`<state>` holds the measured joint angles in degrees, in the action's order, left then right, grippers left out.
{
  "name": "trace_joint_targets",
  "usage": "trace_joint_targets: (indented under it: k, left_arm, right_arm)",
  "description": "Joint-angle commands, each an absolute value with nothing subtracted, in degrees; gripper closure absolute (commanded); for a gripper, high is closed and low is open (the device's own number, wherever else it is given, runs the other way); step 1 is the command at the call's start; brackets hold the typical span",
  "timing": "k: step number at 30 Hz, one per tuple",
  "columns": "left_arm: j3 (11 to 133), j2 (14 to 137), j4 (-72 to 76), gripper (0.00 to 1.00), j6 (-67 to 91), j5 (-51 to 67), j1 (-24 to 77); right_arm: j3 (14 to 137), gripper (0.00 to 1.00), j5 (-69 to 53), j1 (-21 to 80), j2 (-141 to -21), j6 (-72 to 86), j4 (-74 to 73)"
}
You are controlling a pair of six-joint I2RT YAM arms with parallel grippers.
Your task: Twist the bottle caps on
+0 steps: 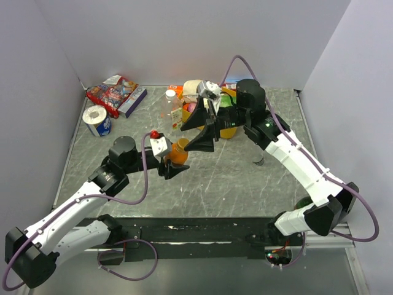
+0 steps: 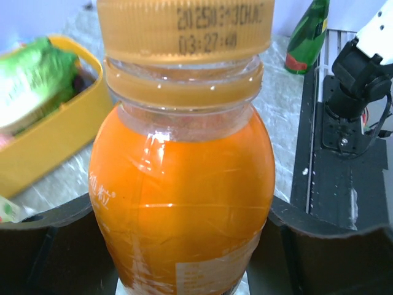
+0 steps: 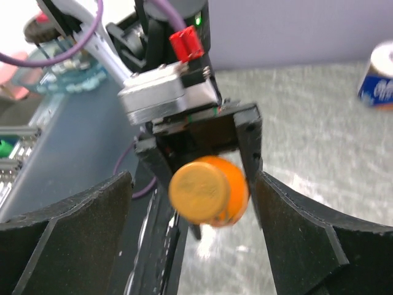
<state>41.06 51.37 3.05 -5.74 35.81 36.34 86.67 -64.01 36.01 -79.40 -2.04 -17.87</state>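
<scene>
left gripper (image 1: 172, 163) grips orange bottle (image 2: 184, 203); right gripper (image 3: 191, 181) spread wide

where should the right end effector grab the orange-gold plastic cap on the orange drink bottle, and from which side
Take the orange-gold plastic cap by its round side wall, approaching end-on toward its flat top. The left end effector clamps the body of the orange drink bottle, leaving only the cap free, and its top faces the open right end effector.

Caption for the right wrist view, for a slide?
Right gripper open on either side of the orange cap on the orange bottle held by the left gripper.
</scene>
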Motion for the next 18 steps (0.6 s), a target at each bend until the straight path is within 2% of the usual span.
trace_joint_targets:
  k: [1,18]
  left_arm:
    - [45.17,51.77,4.92,0.99,-8.27,38.23,36.30]
    - [48.87,53.70,9.40,0.99,-3.08,37.44,36.30]
  right_arm:
    - [86.22,0.13,-68.99,35.60,-80.33,3.78,-6.60]
    - [85.61,0.16,-72.07,35.60,-83.23,9.05,1.93]
